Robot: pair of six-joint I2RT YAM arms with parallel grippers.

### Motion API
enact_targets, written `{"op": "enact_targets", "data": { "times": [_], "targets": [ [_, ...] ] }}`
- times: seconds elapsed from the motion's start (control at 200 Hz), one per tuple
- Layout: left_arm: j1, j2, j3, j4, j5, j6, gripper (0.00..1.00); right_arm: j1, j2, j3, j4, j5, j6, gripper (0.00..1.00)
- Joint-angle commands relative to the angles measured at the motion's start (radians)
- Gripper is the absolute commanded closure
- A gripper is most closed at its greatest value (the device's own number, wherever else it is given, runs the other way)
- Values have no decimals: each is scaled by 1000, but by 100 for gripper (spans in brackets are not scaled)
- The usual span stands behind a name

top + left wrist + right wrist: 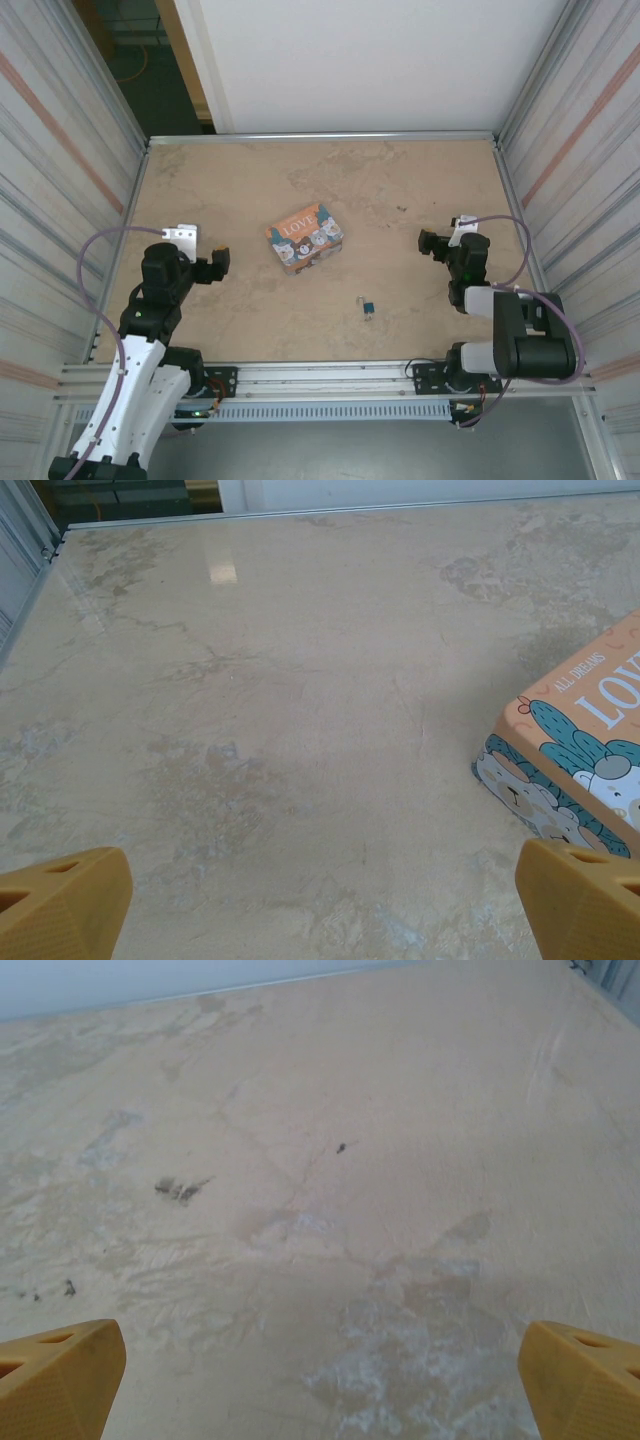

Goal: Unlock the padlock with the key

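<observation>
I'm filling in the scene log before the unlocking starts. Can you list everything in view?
tin box: one, orange with a cat picture and "LOVE" on the lid, middle of the table.
padlock: one, tiny, dark blue-grey, on the table nearer the arms than the tin box, a little to its right and apart from it.
table: one, beige marbled top.
left pincer: one, black with yellow tips, open and holding nothing, left of the tin box.
right pincer: one, same colours, open and holding nothing, at the table's right side.
</observation>
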Motion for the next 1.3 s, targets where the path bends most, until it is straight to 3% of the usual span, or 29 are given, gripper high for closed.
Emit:
{"op": "enact_targets", "data": {
  "times": [0.0,0.125,0.366,0.561,0.787,1.293],
  "targets": [
    [10,2,-7,23,-25,16,1,-9,79,13,150,-35,-42,1],
    [11,9,-7,23,-32,16,1,-9,156,37,185,-46,-45,1],
    [10,68,8,33,-82,-56,1,-33,163,142,-9,-58,-22,1],
    [11,206,11,201,-123,-108,1,-34,163,143,-11,-56,-21,1],
    [11,379,-13,415,-298,-44,1,-33,164,142,-11,-57,-22,1],
    [31,641,-170,914,-136,31,1,-33,162,142,-10,-57,-22,1]
  ]
}}
